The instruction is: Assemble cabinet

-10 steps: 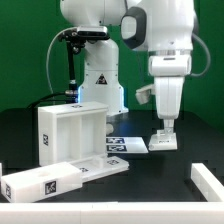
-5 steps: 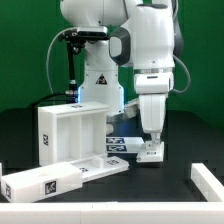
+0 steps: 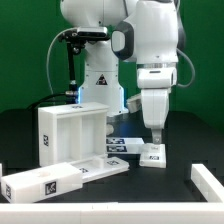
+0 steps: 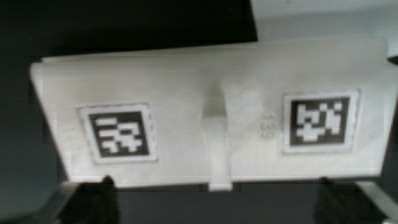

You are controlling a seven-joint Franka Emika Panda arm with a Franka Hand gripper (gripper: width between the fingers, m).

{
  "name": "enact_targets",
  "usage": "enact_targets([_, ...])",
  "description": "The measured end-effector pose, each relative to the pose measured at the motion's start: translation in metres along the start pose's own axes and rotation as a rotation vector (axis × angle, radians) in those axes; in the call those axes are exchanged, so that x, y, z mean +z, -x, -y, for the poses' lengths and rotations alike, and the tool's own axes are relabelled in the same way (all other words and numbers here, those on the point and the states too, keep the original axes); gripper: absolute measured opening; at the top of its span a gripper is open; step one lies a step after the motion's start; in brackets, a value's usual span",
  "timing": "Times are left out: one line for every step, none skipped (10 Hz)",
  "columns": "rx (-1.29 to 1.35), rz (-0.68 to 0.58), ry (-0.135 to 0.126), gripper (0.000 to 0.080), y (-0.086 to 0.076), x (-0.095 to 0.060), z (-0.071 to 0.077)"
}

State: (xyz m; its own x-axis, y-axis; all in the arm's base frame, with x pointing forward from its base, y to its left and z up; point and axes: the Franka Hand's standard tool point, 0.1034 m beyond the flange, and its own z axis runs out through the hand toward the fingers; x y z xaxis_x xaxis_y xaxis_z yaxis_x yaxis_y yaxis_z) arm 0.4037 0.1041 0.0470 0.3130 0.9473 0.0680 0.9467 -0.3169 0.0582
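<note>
Boxy white plastic cabinet piece [image 4: 214,95] (two square tags [image 4: 118,132]), end effector [image 4: 217,203] spread over it

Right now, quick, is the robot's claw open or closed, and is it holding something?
Gripper: open, fingers spread wide over a tagged white cabinet piece, not clamped on it.

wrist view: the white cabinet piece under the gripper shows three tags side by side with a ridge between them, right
Not quite. The cabinet piece under the gripper shows two tags, not three, side by side with a ridge between them. The wrist view shows this plainly.
</note>
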Motion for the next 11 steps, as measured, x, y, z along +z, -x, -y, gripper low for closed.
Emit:
enact_targets([0.032,0.019,0.01,0.0645,-0.001,-0.017,-0.014])
enact_targets([0.051,0.021,0.021,0.0766,-0.005,-0.025,-0.028])
enact_targets([0.042,0.018,0.032,0.0789,-0.008,-0.028,-0.036])
enact_targets([0.042,0.02,0.028,0.0789,-0.007,-0.027,-0.034])
enact_targets([0.042,0.021,0.026,0.0798,-0.007,-0.026,-0.033])
enact_targets([0.042,0.021,0.026,0.0798,-0.007,-0.026,-0.033])
enact_targets([0.045,0.021,0.027,0.0797,-0.006,-0.026,-0.034])
enact_targets([0.219,0.0,0.047,0.0797,-0.009,-0.03,-0.041])
enact_targets([0.39,-0.019,0.063,0.0797,-0.012,-0.035,-0.048])
enact_targets([0.398,-0.006,0.057,0.0797,-0.011,-0.036,-0.053])
enact_targets([0.396,-0.007,0.057,0.0797,-0.012,-0.035,-0.052])
